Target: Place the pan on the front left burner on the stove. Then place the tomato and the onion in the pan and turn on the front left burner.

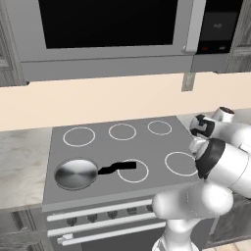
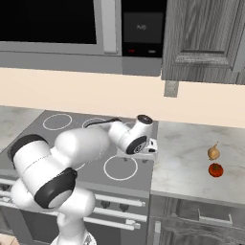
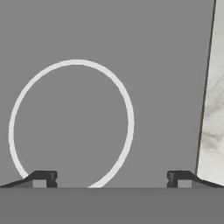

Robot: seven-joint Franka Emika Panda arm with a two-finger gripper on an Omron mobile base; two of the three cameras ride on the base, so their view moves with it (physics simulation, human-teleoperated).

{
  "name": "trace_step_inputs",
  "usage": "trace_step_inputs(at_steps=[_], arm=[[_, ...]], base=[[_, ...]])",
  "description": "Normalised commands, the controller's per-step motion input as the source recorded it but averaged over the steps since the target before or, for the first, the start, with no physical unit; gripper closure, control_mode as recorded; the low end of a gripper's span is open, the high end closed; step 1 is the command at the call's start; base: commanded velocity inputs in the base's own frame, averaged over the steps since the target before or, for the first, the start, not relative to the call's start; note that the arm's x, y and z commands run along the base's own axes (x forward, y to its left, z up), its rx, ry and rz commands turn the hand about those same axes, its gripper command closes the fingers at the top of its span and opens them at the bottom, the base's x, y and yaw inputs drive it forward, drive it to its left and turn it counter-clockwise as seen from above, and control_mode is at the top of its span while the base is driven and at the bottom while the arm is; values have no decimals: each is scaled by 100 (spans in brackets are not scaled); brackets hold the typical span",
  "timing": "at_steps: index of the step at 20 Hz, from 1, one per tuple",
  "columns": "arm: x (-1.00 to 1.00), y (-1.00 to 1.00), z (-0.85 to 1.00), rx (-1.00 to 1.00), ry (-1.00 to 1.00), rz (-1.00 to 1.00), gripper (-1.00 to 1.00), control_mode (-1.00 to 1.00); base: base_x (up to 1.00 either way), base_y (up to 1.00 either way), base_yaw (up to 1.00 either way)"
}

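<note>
- The pan [image 1: 76, 173] sits on the front left burner [image 1: 60, 182] of the stove [image 1: 147, 147], lower left of the left base view, its black handle pointing right.
- The gripper [image 3: 112, 178] is spread wide with nothing between its fingers, hovering above a white ring at the stove's right edge.
- The onion [image 2: 213, 152] and the tomato [image 2: 216, 170] lie close together on the counter [image 2: 186, 158], right of the right base view, onion above tomato.
</note>
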Motion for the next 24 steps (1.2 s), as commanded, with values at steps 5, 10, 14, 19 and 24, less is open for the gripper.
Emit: trace_step_inputs(at_steps=[5,10,14,19,24], arm=[[0,-67,1,0,-8,-2,-100,-100],[0,-73,10,0,0,-11,-100,-100],[0,-64,16,-3,4,-15,-100,-100],[0,-64,15,-3,1,-14,-100,-100],[5,-59,6,-5,0,-9,-100,-100]], base=[[0,0,0],[0,0,0],[0,0,0],[0,0,0],[0,0,0]])
